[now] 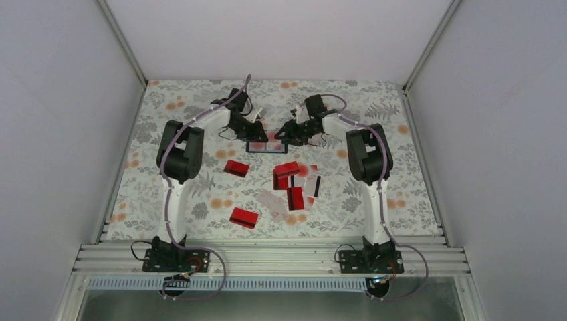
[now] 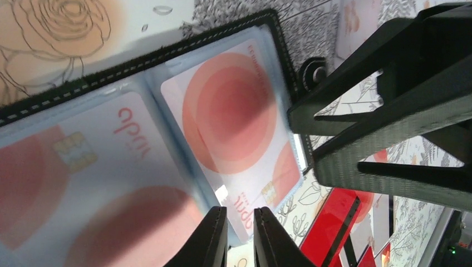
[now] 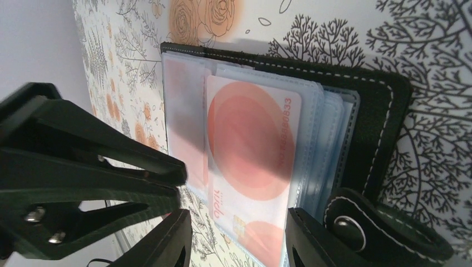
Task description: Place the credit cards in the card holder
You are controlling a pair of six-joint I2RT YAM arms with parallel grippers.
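The black card holder (image 1: 267, 147) lies open at the table's middle back, with grey-blue clear pockets. A whitish card with red circles (image 3: 250, 144) sits in a pocket of its right page; it also shows in the left wrist view (image 2: 234, 111). Another whitish card (image 2: 72, 167) fills the left page. My right gripper (image 3: 239, 239) is open, with its jaws on either side of that card's lower end. My left gripper (image 2: 240, 233) hovers over the holder's near edge (image 2: 139, 61), jaws a narrow gap apart with nothing between them. Loose red cards (image 1: 236, 167) (image 1: 244, 217) lie nearer.
A heap of red, whitish and black-striped cards (image 1: 294, 182) lies just in front of the holder. The holder's snap strap (image 3: 356, 228) sticks out beside my right finger. The two grippers are close together over the holder. Grey walls bound the floral cloth (image 1: 174, 200).
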